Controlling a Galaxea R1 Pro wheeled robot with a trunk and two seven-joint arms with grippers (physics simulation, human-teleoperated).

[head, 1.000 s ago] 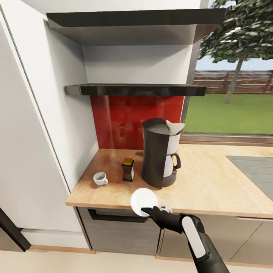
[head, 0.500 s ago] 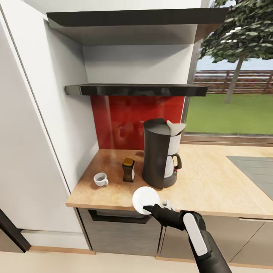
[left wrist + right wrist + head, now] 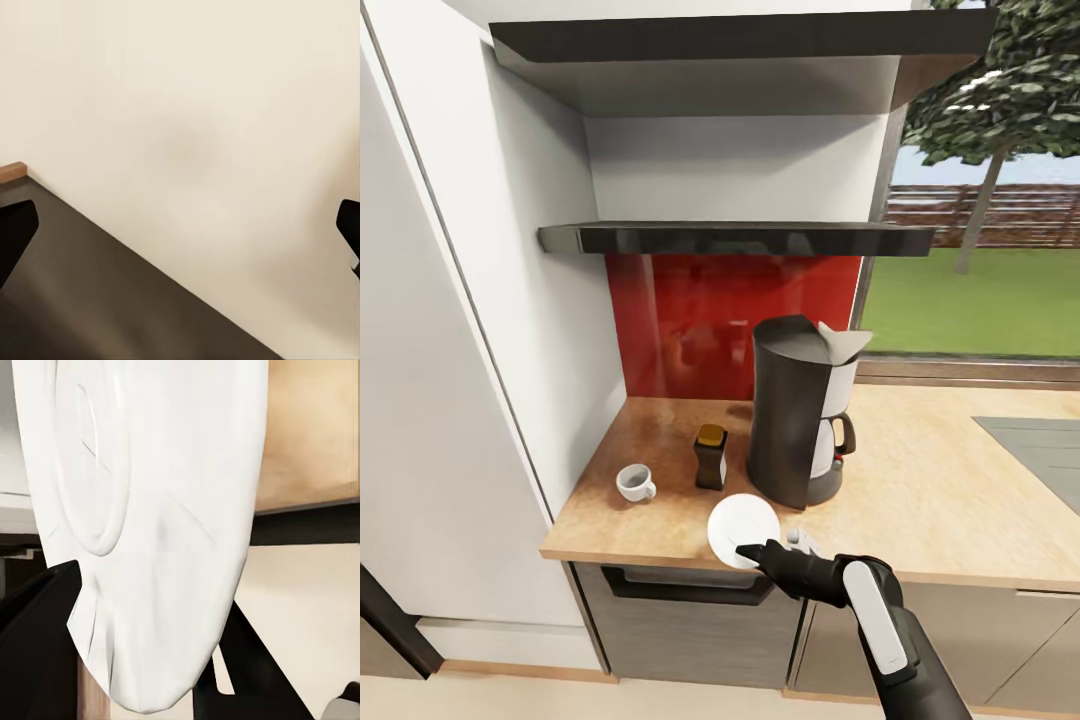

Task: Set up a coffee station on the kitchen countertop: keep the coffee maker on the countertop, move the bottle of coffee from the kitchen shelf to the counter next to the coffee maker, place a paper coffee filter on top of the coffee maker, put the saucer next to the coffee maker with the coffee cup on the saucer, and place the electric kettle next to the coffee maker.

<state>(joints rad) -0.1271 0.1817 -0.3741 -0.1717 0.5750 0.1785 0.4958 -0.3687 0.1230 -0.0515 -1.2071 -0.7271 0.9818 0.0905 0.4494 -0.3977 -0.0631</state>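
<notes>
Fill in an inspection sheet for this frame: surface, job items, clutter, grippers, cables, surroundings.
Surface: light-wood countertop, red backsplash behind.
Job items: coffee maker upright with white paper filter on top; coffee jar to its left, cup further left; saucer over the counter's front edge, tilted; kettle: nothing seen.
Clutter: nothing seen.
Grippers: right gripper shut on the saucer's rim; left gripper open, facing pale floor.
Cables: nothing seen.
Surroundings: two black shelves, window onto a lawn, sink at right.
</notes>
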